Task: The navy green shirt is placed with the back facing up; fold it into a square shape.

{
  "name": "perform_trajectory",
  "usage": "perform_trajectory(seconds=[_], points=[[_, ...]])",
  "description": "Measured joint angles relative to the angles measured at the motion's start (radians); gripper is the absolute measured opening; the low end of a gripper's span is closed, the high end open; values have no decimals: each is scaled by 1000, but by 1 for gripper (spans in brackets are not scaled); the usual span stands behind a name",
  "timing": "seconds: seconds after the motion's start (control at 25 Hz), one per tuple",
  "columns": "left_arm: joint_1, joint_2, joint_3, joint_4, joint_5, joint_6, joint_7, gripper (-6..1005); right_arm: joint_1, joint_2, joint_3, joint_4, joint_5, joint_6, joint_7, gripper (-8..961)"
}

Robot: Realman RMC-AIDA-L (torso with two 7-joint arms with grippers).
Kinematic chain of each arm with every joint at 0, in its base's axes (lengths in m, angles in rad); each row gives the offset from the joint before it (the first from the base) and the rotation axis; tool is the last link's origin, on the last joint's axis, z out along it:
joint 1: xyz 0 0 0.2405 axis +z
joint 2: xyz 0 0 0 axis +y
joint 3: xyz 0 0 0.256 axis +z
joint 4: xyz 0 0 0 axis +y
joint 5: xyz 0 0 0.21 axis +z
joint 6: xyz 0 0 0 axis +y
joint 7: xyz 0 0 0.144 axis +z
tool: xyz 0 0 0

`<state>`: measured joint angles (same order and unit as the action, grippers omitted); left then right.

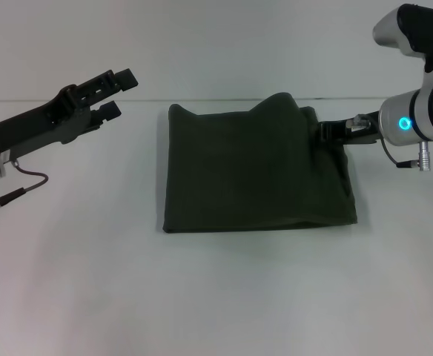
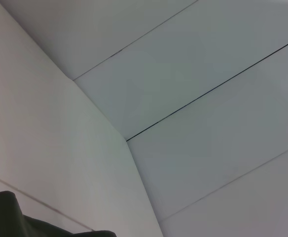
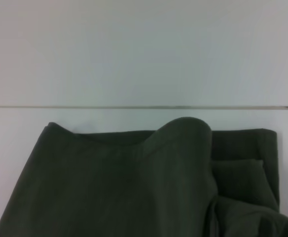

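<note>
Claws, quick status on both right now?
Left claw: open, holding nothing, raised left of the shirt.
Right claw: at the shirt's right edge; nearly closed.

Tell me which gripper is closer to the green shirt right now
Right. The right gripper is at the far right edge of the navy green shirt, touching the cloth. The left gripper hangs open, off to the shirt's left, clear of it.

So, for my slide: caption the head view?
Folded shirt on table; right gripper at its edge, left gripper raised apart.
</note>
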<state>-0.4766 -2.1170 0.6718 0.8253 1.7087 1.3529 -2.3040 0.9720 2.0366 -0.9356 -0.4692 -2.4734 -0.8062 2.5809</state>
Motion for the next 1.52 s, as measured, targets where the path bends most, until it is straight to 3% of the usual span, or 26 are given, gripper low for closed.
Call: perform_trajectory(seconds=[0.48,0.56,1.24,1.52], points=[[-3,-2,0,0,-1,-1,0,937,2,0,2,6,0,3,1,218],[-4,-1,0,0,-1,-1,0,937,2,1,1,7,0,4,1,387],[-2,-1,0,-1,-2,-2,0,936,4,1,2,-1,2,-29,14,203],[-2,-1,-1,-2,-1,-2,0,936,6,-1,3,-21,2,-69,24,178]])
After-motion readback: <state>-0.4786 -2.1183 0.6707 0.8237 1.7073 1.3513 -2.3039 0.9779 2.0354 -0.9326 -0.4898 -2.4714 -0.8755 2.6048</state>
